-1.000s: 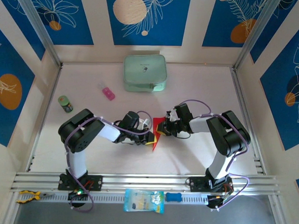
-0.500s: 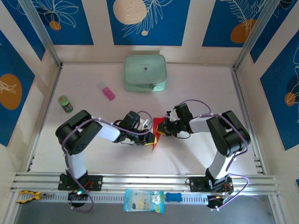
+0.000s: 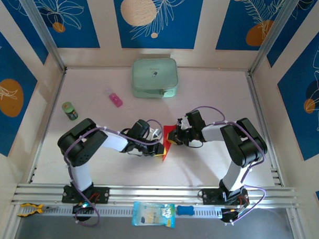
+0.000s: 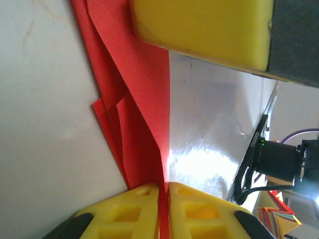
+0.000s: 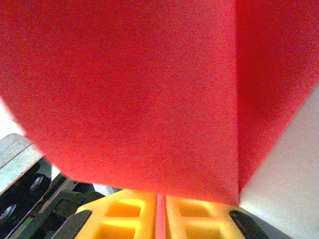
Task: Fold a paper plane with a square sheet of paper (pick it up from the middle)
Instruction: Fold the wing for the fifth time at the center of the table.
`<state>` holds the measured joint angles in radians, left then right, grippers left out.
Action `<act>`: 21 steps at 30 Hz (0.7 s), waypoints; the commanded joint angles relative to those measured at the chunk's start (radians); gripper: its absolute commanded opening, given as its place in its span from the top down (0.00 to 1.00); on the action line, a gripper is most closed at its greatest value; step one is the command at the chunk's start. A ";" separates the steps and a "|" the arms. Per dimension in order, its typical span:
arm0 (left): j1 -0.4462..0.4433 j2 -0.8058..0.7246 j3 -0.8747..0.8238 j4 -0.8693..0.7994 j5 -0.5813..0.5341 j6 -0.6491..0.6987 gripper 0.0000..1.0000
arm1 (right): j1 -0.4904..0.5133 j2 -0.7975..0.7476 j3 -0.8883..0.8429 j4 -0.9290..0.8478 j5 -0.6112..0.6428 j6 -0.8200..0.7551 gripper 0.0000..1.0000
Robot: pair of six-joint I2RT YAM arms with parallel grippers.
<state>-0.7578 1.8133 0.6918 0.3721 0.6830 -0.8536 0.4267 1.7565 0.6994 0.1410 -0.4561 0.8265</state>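
Note:
The square sheet of paper [image 3: 169, 135] is bright red and folded into layers with a sharp crease, standing on edge mid-table between both arms. My left gripper [image 3: 159, 149] is shut on its near end. In the left wrist view the yellow pads [image 4: 134, 209] pinch a thin red edge at my left gripper [image 4: 164, 188], and the folded layers [image 4: 139, 99] run away over the white table. My right gripper [image 3: 175, 137] is shut on the far end. In the right wrist view the red paper [image 5: 124, 89] rises out of my right gripper [image 5: 160, 196].
A pale green case [image 3: 154, 77] lies at the back centre, with a small pink block [image 3: 115, 100] to its left. A little green-capped jar [image 3: 70, 110] stands at the left. A packet [image 3: 153, 213] and a yellow-handled tool [image 3: 29, 209] rest on the front rail.
The left arm's elbow has shifted slightly to the left. Both grippers stay closed on the red paper, which has not visibly moved.

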 commanded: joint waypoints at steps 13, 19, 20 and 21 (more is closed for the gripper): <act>-0.033 -0.021 -0.045 -0.225 -0.001 0.062 0.87 | 0.001 0.041 -0.011 -0.092 0.106 -0.009 0.87; -0.041 -0.021 -0.037 -0.258 0.003 0.087 1.00 | 0.002 0.044 -0.010 -0.093 0.108 -0.008 0.87; -0.043 -0.022 -0.037 -0.260 0.004 0.089 1.00 | 0.001 0.044 -0.011 -0.093 0.108 -0.008 0.87; -0.044 -0.022 -0.035 -0.264 0.004 0.091 1.00 | 0.001 0.045 -0.011 -0.093 0.109 -0.006 0.87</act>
<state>-0.7757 1.7847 0.6888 0.2821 0.6682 -0.7898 0.4294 1.7565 0.7006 0.1371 -0.4515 0.8268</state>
